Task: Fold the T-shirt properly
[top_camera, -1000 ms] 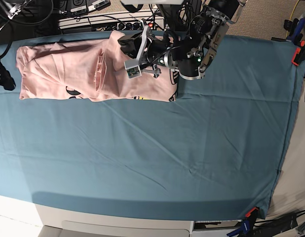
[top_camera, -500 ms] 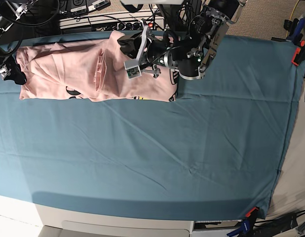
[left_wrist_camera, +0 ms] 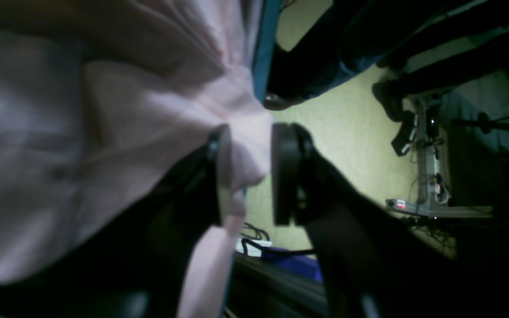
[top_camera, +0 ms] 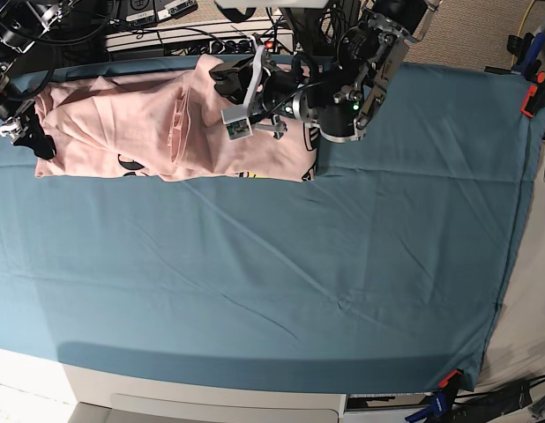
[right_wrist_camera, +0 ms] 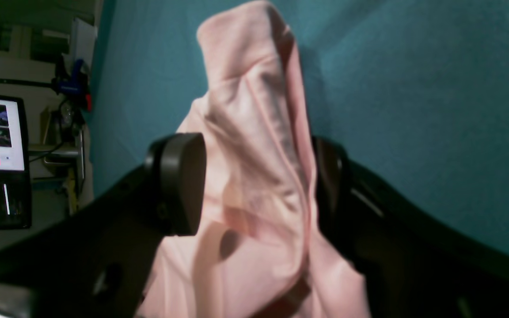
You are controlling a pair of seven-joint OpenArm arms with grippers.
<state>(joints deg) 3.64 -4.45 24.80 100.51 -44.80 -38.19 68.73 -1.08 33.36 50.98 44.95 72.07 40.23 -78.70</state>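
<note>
The shirt (top_camera: pixel 167 123) lies bunched along the worktop's (top_camera: pixel 281 264) far edge. The right end effector (right_wrist_camera: pixel 254 185) straddles its left end, jaws wide. The left end effector (left_wrist_camera: pixel 245 174) hovers above the shirt, part shut and empty.

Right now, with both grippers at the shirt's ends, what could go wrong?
The right gripper stands open around a bunched end of the T-shirt; closing there may trap several layers and crease the fold. The left gripper pinches only a small tuck of fabric near the teal table cloth edge, which may slip out when lifted.
</note>
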